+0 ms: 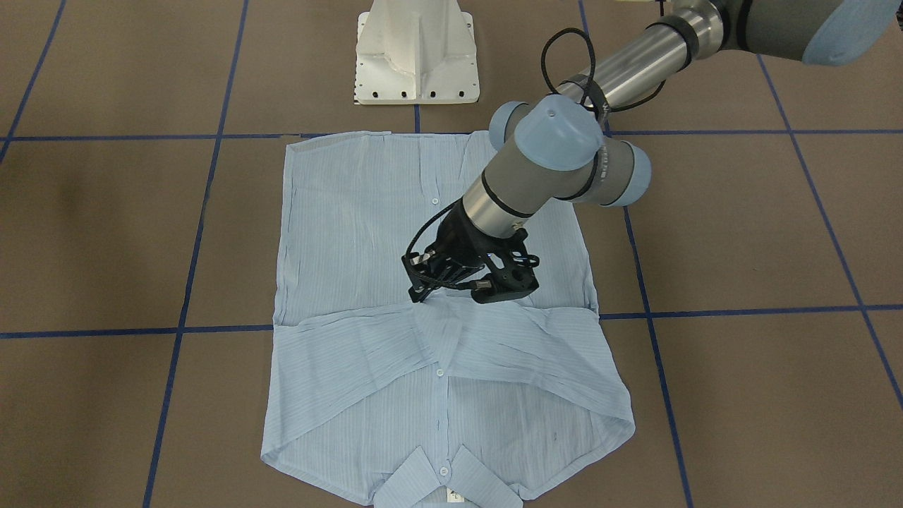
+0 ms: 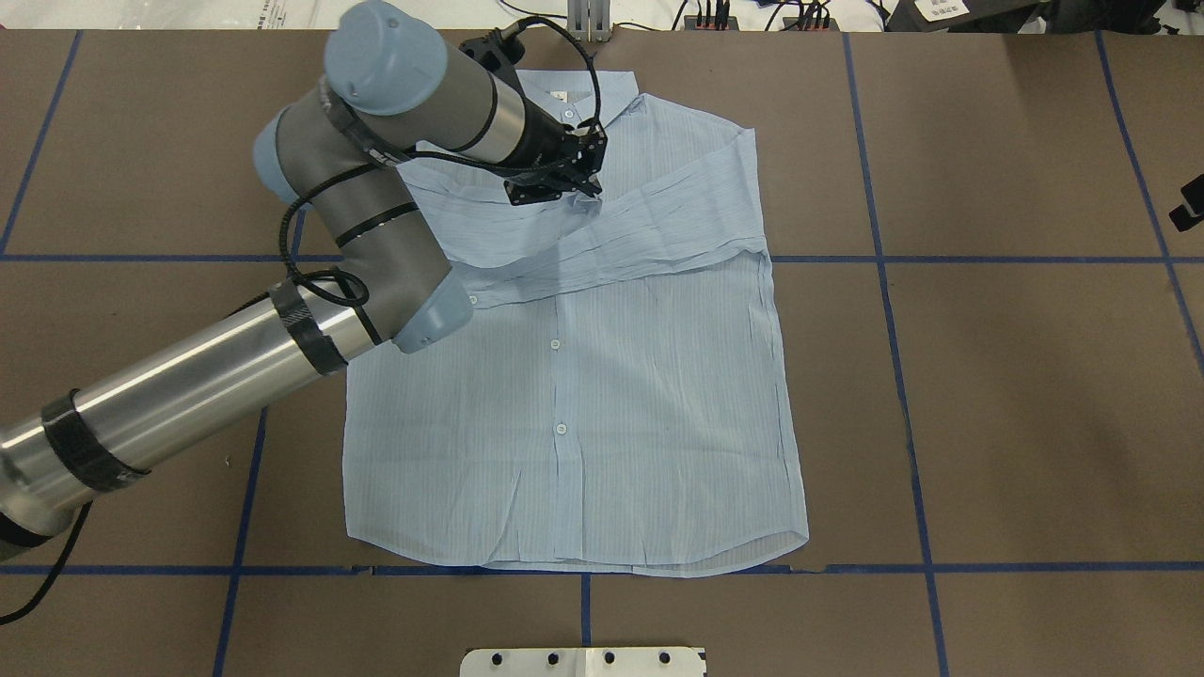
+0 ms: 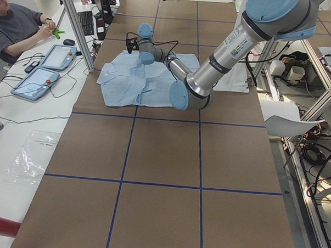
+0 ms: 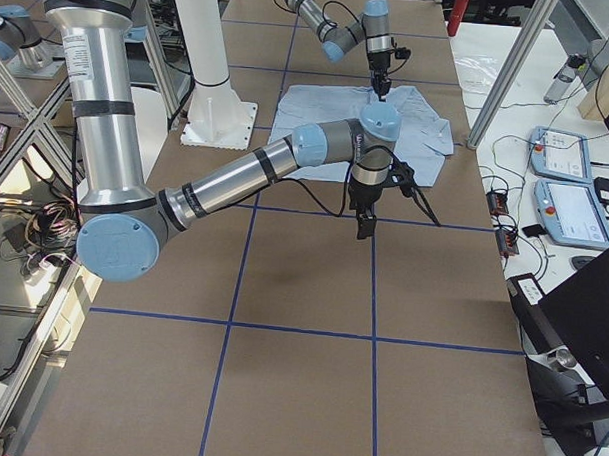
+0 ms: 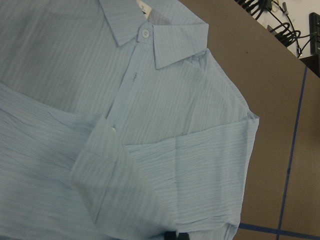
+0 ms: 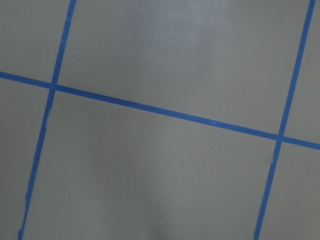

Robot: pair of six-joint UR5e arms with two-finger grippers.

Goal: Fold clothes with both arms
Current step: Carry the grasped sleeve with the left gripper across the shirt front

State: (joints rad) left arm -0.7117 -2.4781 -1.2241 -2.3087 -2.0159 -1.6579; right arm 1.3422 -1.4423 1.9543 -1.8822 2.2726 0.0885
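Shirt (image 1: 367,233) flat, buttons up, at mid-table (image 1: 741,233), collar (image 1: 423,480) toward the edge opposite the robot, sleeves (image 1: 536,346) crossed over the chest; left gripper (image 1: 427,289) low over the crossing, right gripper (image 4: 366,222) off the cloth, the left one shut, the right one open; the coming fold wants both hem corners lifted evenly.

Brown table (image 2: 1035,376) w/ blue tape grid (image 2: 880,260); white pedestal (image 1: 416,53); 2 teach pendants (image 3: 35,81) on side desk (image 3: 5,144); seated person (image 3: 16,24).
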